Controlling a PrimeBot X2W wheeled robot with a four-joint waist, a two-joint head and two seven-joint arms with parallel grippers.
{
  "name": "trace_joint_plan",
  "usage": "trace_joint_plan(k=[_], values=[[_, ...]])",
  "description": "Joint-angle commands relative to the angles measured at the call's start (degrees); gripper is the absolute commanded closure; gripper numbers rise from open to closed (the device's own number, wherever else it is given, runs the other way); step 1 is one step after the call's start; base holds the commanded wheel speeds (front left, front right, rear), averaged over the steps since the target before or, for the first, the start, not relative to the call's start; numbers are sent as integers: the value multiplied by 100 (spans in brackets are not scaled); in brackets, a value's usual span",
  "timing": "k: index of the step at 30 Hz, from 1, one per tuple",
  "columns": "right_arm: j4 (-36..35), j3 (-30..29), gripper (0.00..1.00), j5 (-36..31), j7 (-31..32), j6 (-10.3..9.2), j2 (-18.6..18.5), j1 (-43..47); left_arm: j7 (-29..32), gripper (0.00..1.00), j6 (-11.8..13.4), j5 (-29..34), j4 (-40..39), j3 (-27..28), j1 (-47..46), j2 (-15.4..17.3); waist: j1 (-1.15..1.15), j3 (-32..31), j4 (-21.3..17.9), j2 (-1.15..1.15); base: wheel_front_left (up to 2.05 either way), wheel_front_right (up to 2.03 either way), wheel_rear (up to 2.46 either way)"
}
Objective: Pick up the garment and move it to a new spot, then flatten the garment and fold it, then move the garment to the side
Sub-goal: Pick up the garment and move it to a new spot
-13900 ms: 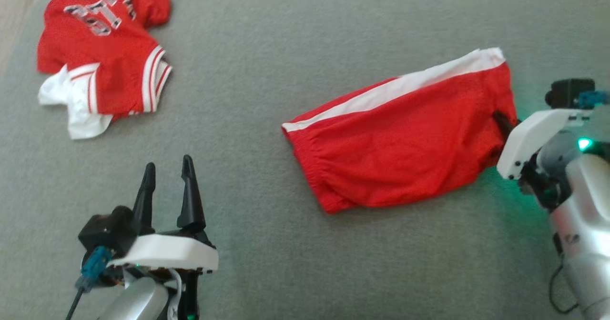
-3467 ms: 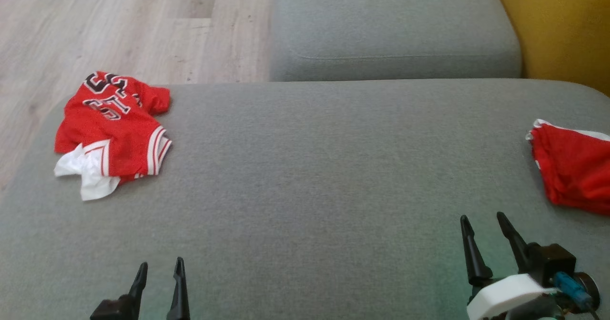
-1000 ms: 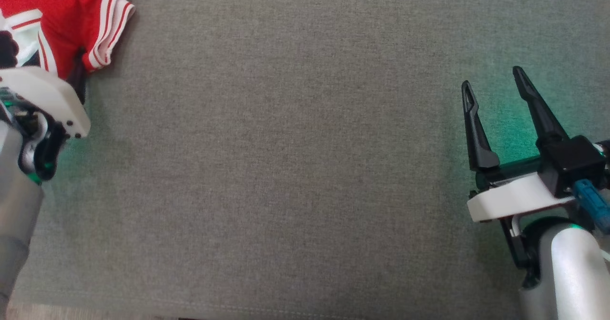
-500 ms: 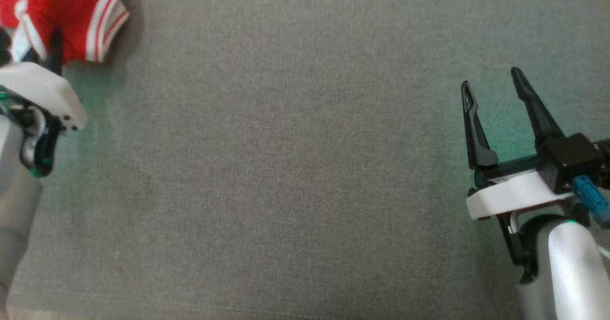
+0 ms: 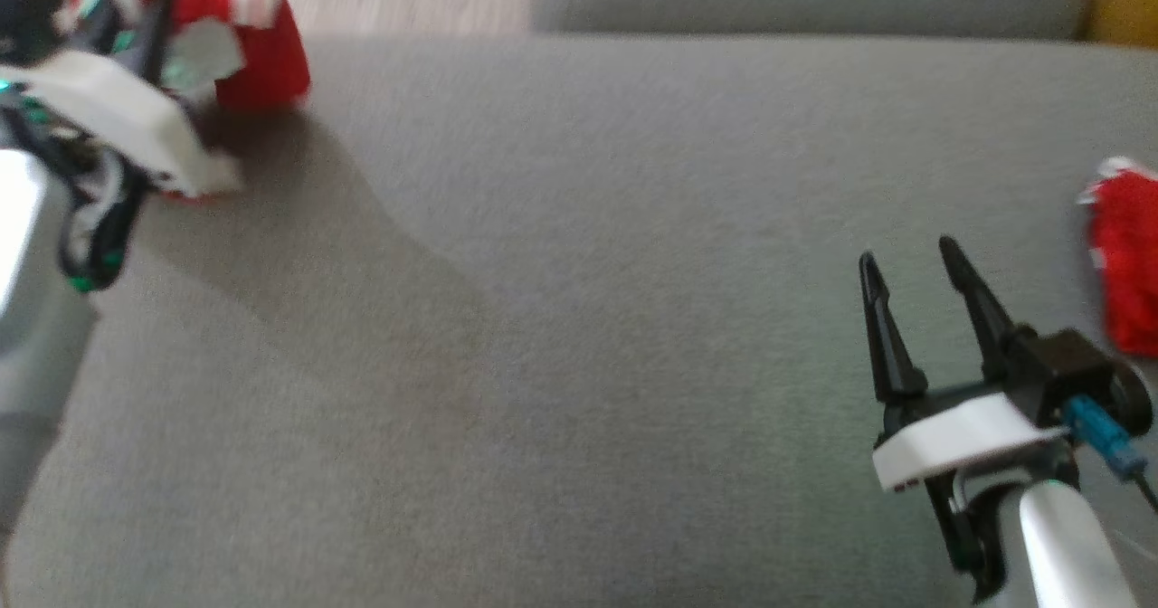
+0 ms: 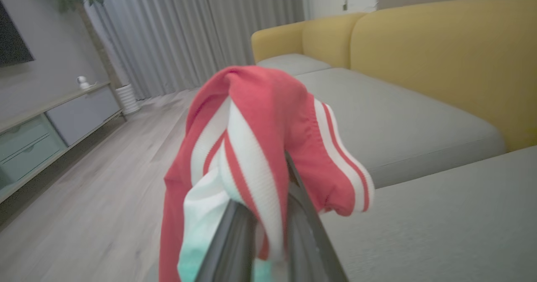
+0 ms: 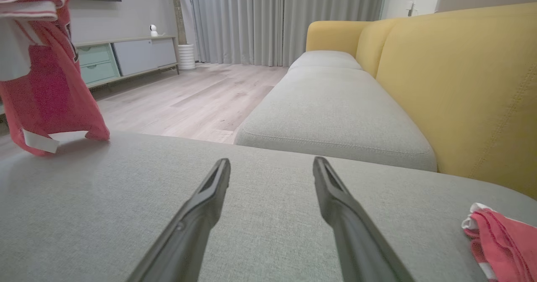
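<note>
Pickup done: left end effector (image 6: 268,215) grips jersey (image 6: 260,105) hanging over sofa (image 5: 579,228); right end effector (image 7: 272,164) wide, empty; placing, flattening, folding, moving aside remain.

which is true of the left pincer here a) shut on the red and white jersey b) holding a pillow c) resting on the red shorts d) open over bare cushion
A: in the left wrist view the left pincer has its fingers close together, with the red and white jersey pinched between and draped over them.
</note>
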Motion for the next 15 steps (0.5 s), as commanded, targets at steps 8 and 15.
trace_joint_plan(k=[8, 15], values=[[-27, 26, 0, 201, -199, 39, -22, 157, 529, 100, 207, -549, -1554, 39, -280, -712, 2, -730, -916, 0, 0, 0, 0], [-10, -96, 0, 209, -256, 39, -22, 177, 768, 100, 639, -1165, -2333, 125, -70, -1436, 2, -626, -1131, 0, 0, 0, 0]])
